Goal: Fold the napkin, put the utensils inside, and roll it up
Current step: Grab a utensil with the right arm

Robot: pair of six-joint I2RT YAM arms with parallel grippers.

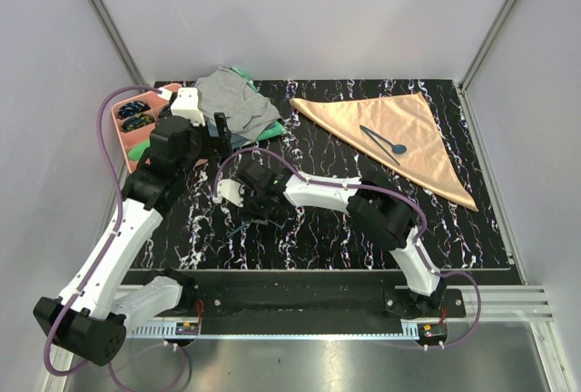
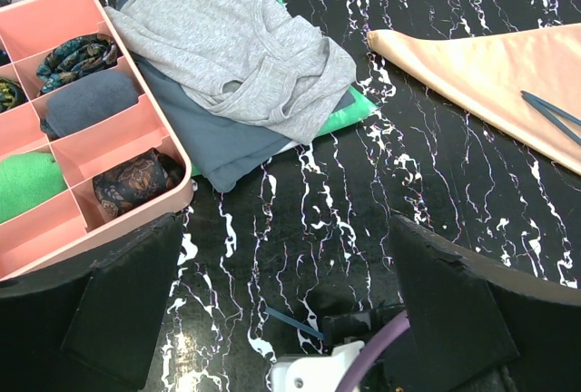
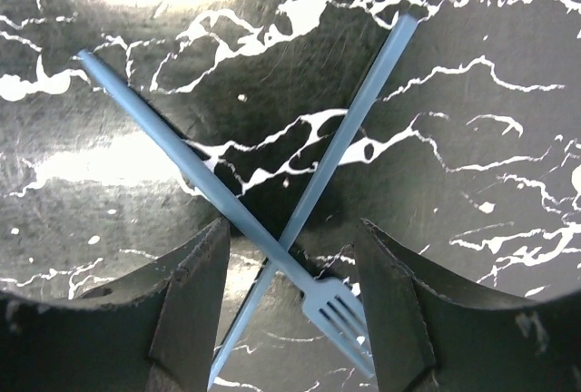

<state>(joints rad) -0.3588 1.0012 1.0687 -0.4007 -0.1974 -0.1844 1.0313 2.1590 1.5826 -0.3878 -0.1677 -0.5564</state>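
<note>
While the jaws of the right gripper [image 3: 290, 238] stood apart with nothing clamped, they straddled the spot where two of the utensils crossed flat on the tabletop [image 3: 481, 138]. One was a fork [image 3: 213, 179] with its tines pointing toward the wrist. The other was a plain slim handle [image 3: 354, 106] whose working end the wrist view did not show.

Both pieces looked light, stiff and slick, and they lay low against a glossy surface. The fingertips would probably need to come right down to the tabletop and close across the crossing, or on one handle just beside it. A thin piece pinched far from its middle could pivot or slide out.

The left gripper [image 2: 286, 229] hung with its jaws wide apart and empty, above bare tabletop just in front of the grey cloth [image 2: 245, 47].

Well apart, at the far right of the tabletop, the napkin [image 1: 427, 129] lay folded into a triangle. A spoon [image 1: 386, 142] rested on it. The satiny cloth would likely be soft and slippery, so utensils set there might skid.
</note>
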